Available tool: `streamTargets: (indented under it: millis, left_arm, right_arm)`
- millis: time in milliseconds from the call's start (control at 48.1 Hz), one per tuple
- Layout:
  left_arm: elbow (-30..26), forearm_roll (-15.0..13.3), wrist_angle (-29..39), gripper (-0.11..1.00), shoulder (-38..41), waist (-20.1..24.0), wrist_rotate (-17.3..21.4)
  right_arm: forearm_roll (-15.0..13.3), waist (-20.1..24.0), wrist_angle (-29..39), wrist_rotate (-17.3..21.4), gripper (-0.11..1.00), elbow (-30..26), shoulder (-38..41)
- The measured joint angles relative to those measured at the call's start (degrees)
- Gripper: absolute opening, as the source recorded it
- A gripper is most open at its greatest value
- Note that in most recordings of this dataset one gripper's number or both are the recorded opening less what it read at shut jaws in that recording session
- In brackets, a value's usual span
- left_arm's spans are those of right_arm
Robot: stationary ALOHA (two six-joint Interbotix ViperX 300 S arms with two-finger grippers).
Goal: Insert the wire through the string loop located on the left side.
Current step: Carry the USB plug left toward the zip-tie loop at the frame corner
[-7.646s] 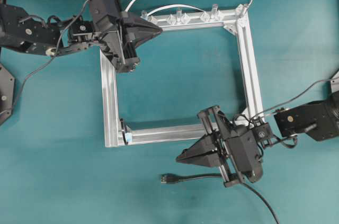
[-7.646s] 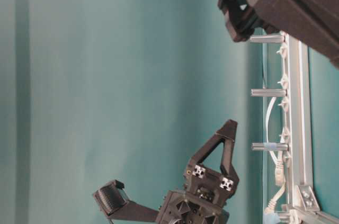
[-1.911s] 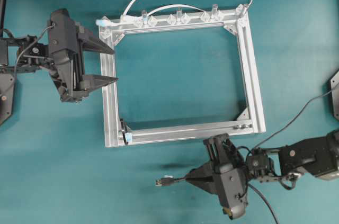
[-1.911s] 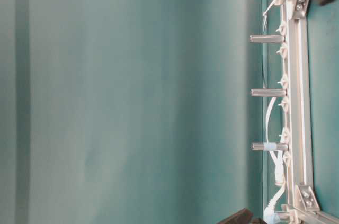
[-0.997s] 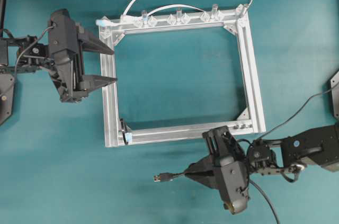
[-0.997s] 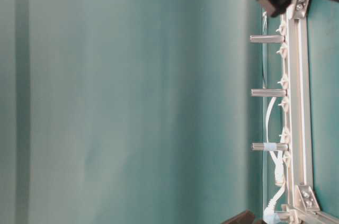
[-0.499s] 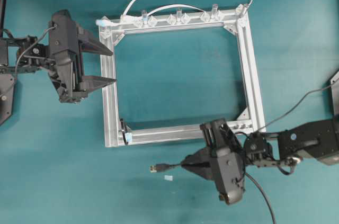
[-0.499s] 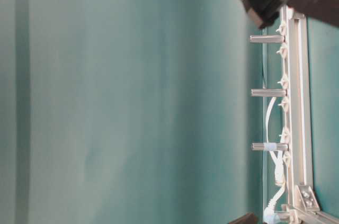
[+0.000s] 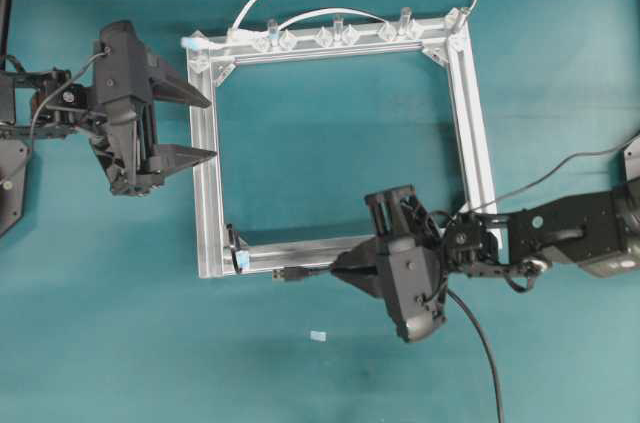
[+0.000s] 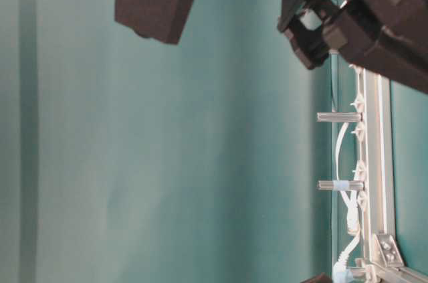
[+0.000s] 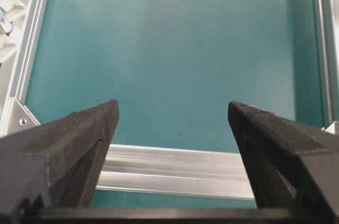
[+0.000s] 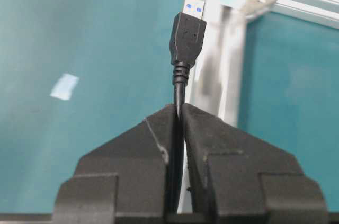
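Pinching the wire (image 12: 179, 102), the right gripper (image 9: 345, 268) aims its plug at the string loop (image 9: 238, 259).
Left gripper (image 9: 202, 127) spread wide over the frame (image 9: 480, 143); nothing held.

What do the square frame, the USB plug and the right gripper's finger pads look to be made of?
Frame: silvery slotted bars with a brushed sheen, probably extruded aluminium. USB plug: matte black moulded plastic body with ribbed strain relief; its bright tip looks metallic. Right gripper finger pads: dull black, grainy surface, likely foam or rubber.
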Motion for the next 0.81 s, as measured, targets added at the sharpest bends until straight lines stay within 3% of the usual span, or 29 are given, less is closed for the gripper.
streamTargets:
  millis: [353,810]
  left_arm:
    - [-0.09,-0.09,0.53,0.87,0.0,0.0,0.09]
    - [0.0,0.0,0.62,0.87,0.0,0.0,0.09]
  right_arm:
    - [-3.25,-2.99,1.85,0.0,0.06,-0.09,0.0]
    - [-4.22,-4.13,1.85,0.0,0.06,-0.18,0.0]
